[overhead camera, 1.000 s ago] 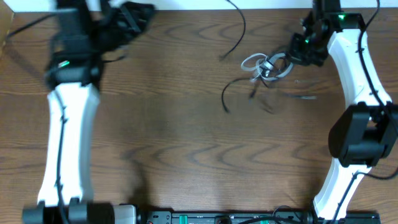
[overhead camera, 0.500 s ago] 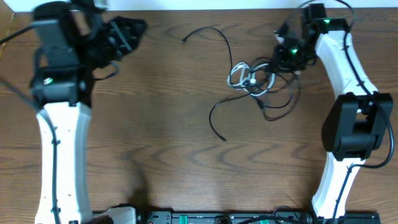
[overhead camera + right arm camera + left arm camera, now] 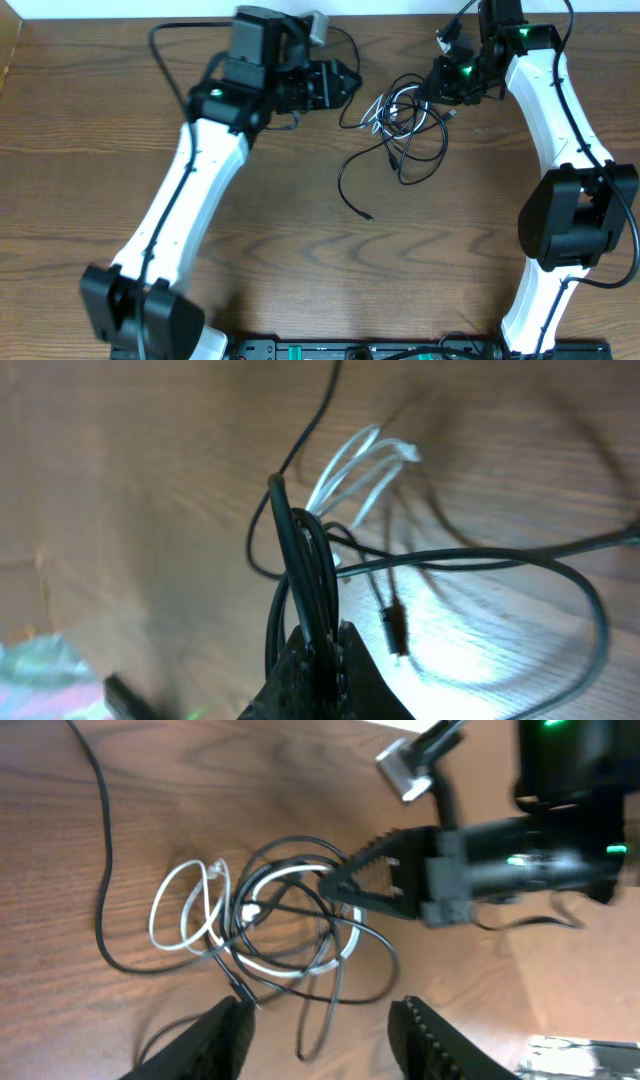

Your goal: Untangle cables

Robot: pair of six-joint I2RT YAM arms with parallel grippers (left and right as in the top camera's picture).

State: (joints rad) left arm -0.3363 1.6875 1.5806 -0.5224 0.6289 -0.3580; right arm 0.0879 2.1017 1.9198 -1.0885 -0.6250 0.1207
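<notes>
Few cables (image 3: 398, 108) overhead, R wrist cam shows R hand (image 3: 318, 640) clamping them

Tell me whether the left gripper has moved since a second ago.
Yes. Overhead, the left gripper has swung right along the far edge of the table, ending just beside the cables.

Down at the bottom edge, left gripper (image 3: 320, 1015), dark fingers (image 3: 222, 1035) spread apart, nothing pinched between. Just above, on brown wood-grain table (image 3: 150, 780), tangled cables (image 3: 285, 935): several thin black loops wound through one white cord (image 3: 152, 920), two narrow white loops sticking out left. Reaching in from the right, right gripper (image 3: 340, 888), serrated jaws pressed together, tip in among the black loops. Loose black strand (image 3: 106, 830) trailing off toward the upper left.
</notes>
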